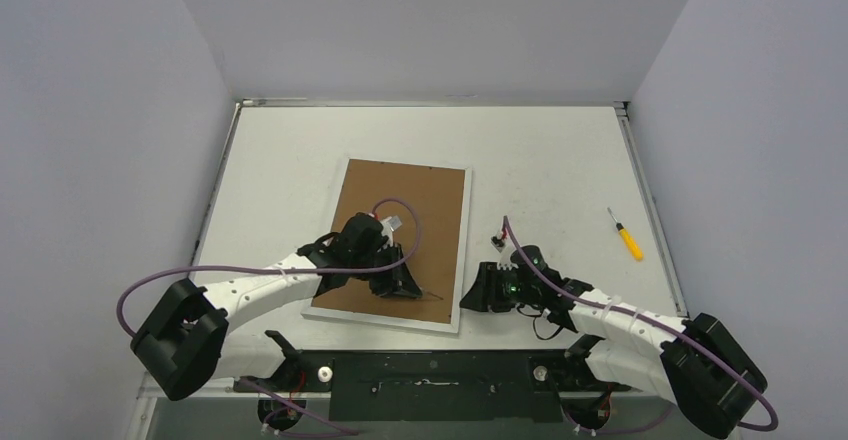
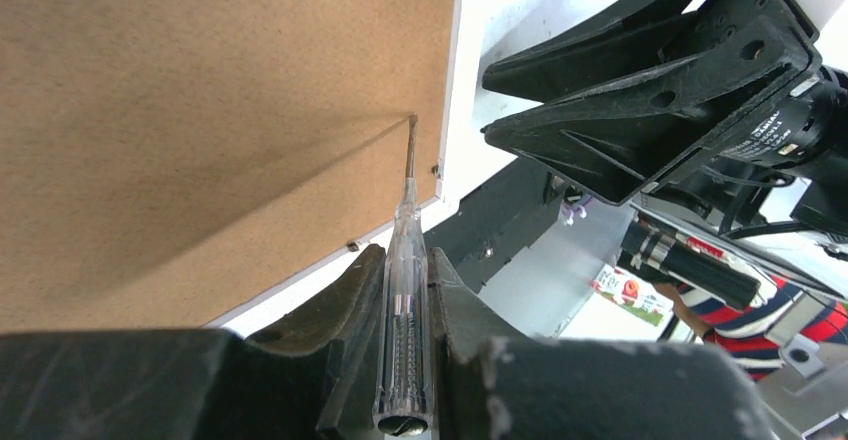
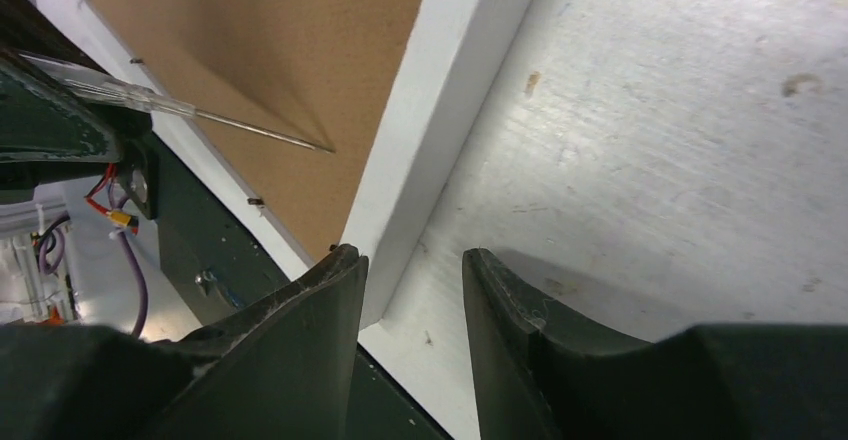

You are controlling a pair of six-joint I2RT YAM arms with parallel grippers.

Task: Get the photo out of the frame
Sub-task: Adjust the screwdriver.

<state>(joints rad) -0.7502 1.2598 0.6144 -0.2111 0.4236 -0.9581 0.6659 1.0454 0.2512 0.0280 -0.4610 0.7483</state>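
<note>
Left gripper (image 1: 398,282): we see it over the near right part of the frame, jaws narrow and clamped on a clear-handled screwdriver (image 2: 405,290).
Clear-handled screwdriver: it juts straight out between the left fingers; its thin metal tip (image 2: 412,120) rests on the brown backing, close to the frame's right border.
Frame (image 1: 400,185): it lies flat on the table (image 1: 560,160), back up and slightly skewed, left of centre; a narrow white border runs round the brown board.
Backing board (image 2: 200,110): we see plain brown fibreboard filling the frame, with small metal tabs (image 2: 353,246) along its edges.
Photo: we cannot see it, since the frame shows us only its back.
Right gripper (image 3: 412,260): it sits low, just beside the frame's near right corner, jaws partly apart. We see bare table in the gap between them. The left finger overlaps the white corner in the wrist view; we cannot tell if it touches.
Yellow-handled screwdriver (image 1: 628,235): it lies alone on the table, well to the right of both grippers.
</note>
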